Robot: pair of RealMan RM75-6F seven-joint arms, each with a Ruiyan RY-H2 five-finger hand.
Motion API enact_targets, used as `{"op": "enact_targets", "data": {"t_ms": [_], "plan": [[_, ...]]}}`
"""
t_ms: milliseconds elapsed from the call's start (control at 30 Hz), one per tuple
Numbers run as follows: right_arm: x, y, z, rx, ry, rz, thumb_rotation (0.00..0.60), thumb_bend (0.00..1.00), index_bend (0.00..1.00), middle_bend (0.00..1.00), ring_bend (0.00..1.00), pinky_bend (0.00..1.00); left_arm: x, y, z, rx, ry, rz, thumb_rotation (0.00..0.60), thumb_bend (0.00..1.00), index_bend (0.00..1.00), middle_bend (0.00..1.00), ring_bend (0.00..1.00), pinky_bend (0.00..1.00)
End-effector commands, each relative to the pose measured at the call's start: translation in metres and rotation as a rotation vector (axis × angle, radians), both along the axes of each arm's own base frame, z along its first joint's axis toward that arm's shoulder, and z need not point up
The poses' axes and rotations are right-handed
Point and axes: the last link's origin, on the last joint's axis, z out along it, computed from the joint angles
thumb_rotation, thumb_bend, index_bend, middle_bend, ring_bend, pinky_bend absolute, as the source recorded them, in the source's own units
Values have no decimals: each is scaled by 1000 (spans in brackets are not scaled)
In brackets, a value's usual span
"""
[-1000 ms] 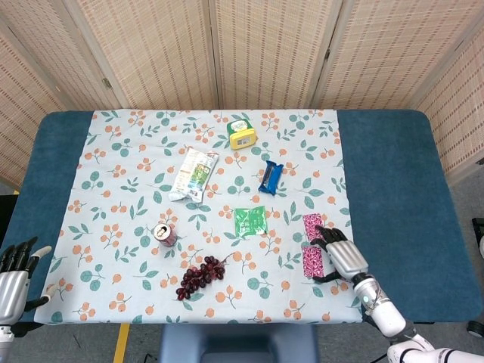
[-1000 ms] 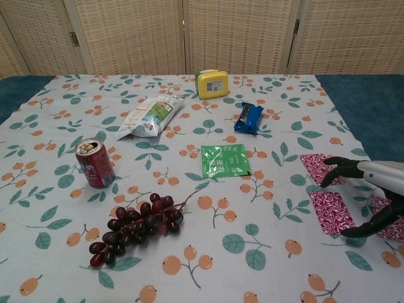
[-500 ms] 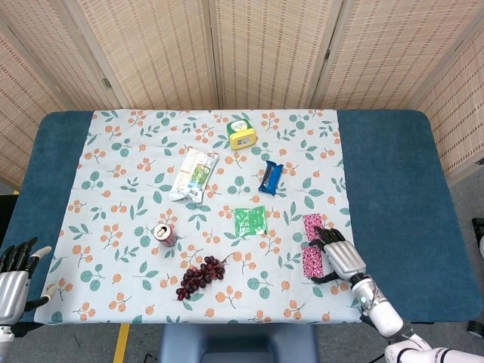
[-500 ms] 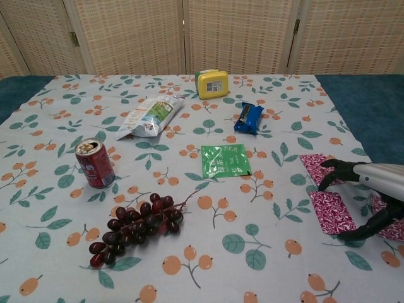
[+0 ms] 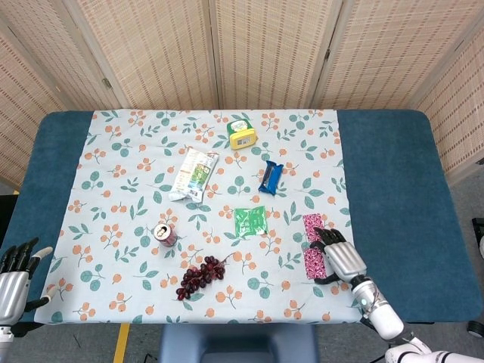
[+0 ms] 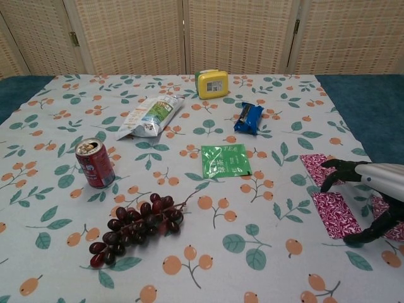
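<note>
While two, perhaps three, pink packets (image 6: 334, 214) lie flat, the right robot hand (image 6: 366, 196) arches over them.

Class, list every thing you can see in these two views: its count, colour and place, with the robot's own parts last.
Tablecloth: one, white with leaf print, over a blue table.
Yellow box: one, far centre.
Snack bag: one, white and green, left of centre.
Blue wrapper: one, right of centre.
Green tea packet: one, centre.
Red can: one, upright, near left.
Grapes: one dark bunch, near centre.
Pink packets: at least two, patterned, near right.
Right robot hand: over the pink packets.
Left robot hand: near left corner, holding nothing.
</note>
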Motion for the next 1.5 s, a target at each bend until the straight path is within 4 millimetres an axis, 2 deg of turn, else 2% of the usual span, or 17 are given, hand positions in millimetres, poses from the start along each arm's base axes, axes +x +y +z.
{"op": "enact_targets", "data": {"t_ms": [33, 333, 500, 667, 1000, 1500], "plan": [[0, 1, 3, -13, -7, -7, 536, 146, 356, 62, 0, 0, -1, 0, 0, -1, -2, 0, 600, 274, 220, 68, 85, 0], [-3, 13, 28, -121, -133, -112, 536, 146, 356, 62, 0, 0, -1, 1, 0, -1, -1, -7, 600, 275, 220, 68, 85, 0], [-18, 24, 44, -161, -182, -217, 537, 146, 356, 62, 0, 0, 1, 1, -2, -9, -3, -12, 600, 275, 220, 68, 85, 0], [-34, 32, 51, -173, -254, -342, 537, 146, 350, 60, 0, 0, 1, 2, -3, -16, -3, -16, 600, 275, 219, 68, 85, 0], [-50, 31, 48, -170, -292, -439, 531, 146, 313, 56, 0, 0, 1, 3, -4, -18, -6, -13, 600, 274, 220, 68, 85, 0], [-49, 31, 45, -142, -267, -441, 530, 146, 290, 50, 0, 0, -2, 2, -5, -19, -7, -5, 600, 274, 220, 68, 85, 0]]}}
